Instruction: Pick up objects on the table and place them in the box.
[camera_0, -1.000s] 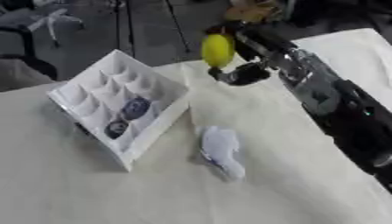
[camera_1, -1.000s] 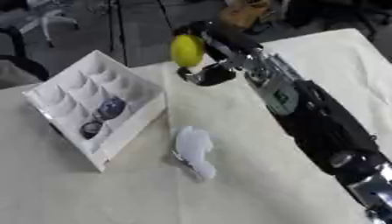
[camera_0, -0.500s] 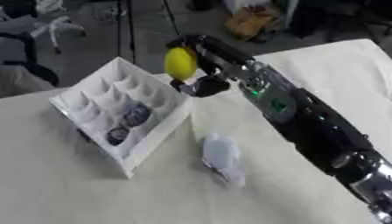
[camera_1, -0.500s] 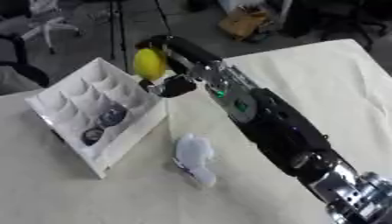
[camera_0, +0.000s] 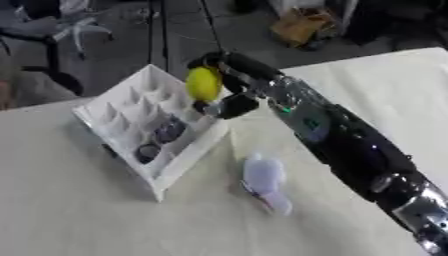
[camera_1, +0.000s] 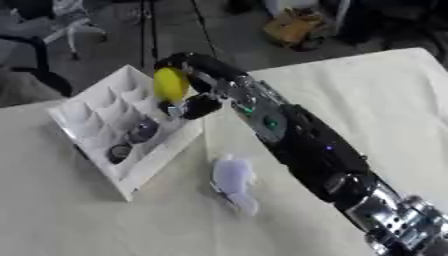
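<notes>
Left side: white moulded tray-type box w/ rows of pockets (camera_0: 122, 117) sits tilted on the cream cloth-covered table (camera_0: 79, 215). Two dark roundish items (camera_0: 157, 140) already in pockets on its near side, can't ID them. Left hand not in either view.

Mid: I've got the yellow oval lemon-like object (camera_0: 203, 84) in the right hand (camera_0: 229, 97), fingers curled round it from behind, thumb below. It hangs over the box's right edge, above the pockets, not touching as far as I can tell. Looks smooth, rigid and light, so prob slippery; a wrap round its middle suits it.

Lower mid: pale lavender soft crumpled item (camera_0: 264, 181) lies on the cloth just right of the box. Looks limp, would pinch it at the bulk.

Right: arm comes in from lower right, stretched diagonally up-left, wrist nearly straight, hand about level.
</notes>
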